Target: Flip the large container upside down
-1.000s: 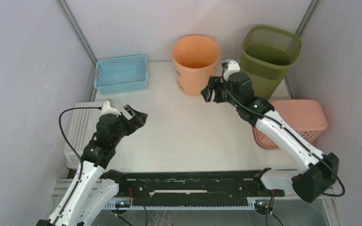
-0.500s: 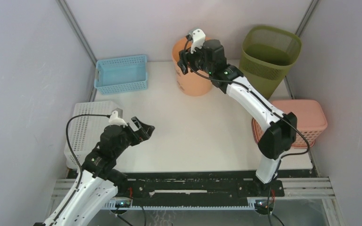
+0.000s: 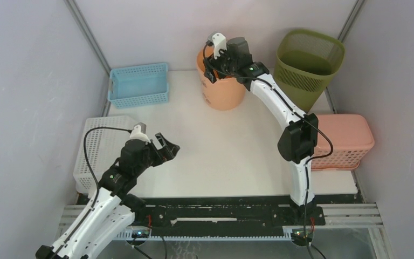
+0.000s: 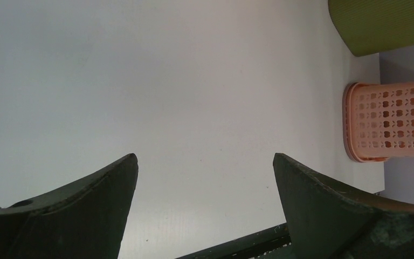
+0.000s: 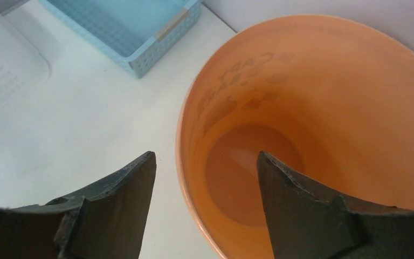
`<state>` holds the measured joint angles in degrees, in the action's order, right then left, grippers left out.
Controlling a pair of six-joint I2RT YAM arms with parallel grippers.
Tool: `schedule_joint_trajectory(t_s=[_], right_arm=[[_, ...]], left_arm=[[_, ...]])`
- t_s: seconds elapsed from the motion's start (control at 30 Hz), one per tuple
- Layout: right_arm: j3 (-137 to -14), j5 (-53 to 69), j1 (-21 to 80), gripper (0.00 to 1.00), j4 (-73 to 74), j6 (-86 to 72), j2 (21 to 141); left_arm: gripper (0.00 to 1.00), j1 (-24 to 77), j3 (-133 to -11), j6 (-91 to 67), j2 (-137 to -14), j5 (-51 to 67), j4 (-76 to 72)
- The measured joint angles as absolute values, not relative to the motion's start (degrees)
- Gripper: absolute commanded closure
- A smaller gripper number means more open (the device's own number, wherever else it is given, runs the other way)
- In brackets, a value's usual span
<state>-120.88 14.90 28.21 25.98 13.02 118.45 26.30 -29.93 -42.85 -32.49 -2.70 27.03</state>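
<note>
White counter with walls on three sides. Green mesh bin at far right corner, upright, mouth up. Orange bucket just left of it at the far edge, between the green bin and the blue basket; upright, open end up, base on the counter. From the right wrist view you look straight down into the bucket: bottom visible, dark print showing through the wall.

Pink basket at the right edge, looks inverted, flat side up. White lattice basket at the left edge, partly behind the left arm. Blue basket at far left, open side up.

Right arm is stretched out to the far edge, with the right end effector above the bucket's left rim. In the wrist view the right end effector is spread wide and straddles the rim: one finger over the counter outside the wall, the other over the bucket's opening. Nothing clamped; can't tell if either finger touches the rim.

Left end effector sits low near the left front, well apart from the bucket. In its wrist view the left end effector is spread wide, with only bare counter between the fingers.
</note>
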Motion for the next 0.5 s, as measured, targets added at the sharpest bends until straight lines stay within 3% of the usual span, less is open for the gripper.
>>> schedule_joint_trajectory(t_s=[0.17,0.5], right_arm=[[-124.44,16.69,28.6,0.33,30.06,15.35,121.82],[-124.75,14.9,30.33,0.68,34.74,18.7,124.18]], left_arm=[[0.0,26.3,-29.93,-42.85,-34.79,-2.66,25.28],[0.0,26.35,-29.93,-42.92,-36.73,-2.24,23.81]])
